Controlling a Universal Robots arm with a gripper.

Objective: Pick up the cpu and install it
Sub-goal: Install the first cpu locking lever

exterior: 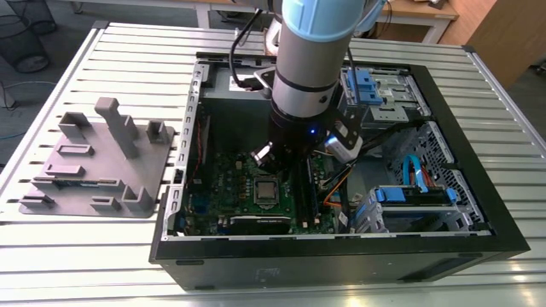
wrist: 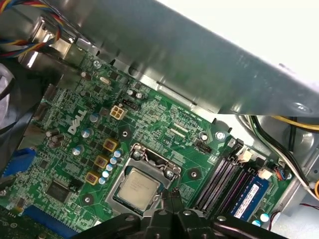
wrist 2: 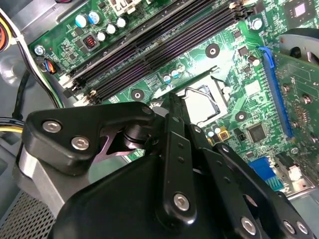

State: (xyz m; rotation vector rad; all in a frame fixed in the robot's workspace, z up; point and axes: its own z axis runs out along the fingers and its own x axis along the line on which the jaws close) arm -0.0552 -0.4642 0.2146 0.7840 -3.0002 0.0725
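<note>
Silver metal marks the top of the cpu (wrist: 139, 188), a small square chip that already lies flat inside the socket frame (wrist: 130, 164) on the green motherboard (wrist: 164, 130); in the second wrist view the chip (wrist 2: 202, 105) sits in the same frame, just past the pincer's tips. One robot arm (exterior: 316, 57) reaches down into one open black computer case (exterior: 477, 192), which lies on its side on a ribbed metal bench (exterior: 128, 45). The pincer (wrist: 171, 195) hangs close above the edge of the socket, and in the first wrist view its two black fingertips (wrist: 175, 198) meet with no gap, so it looks closed on nothing. Judging by this, the pick-up and the placing into the socket look done; the frame around the chip appears open, so clamping it down seems to be what is left, though that is hard to confirm. One chip is visible, one socket, and four long memory slots (wrist 2: 164, 37) beside it, at least one holding a blue-labelled memory stick (wrist: 250, 195). On the exterior view's left, well apart from the case, one grey plastic holder tray (exterior: 94, 166) stands on the bench.
</note>
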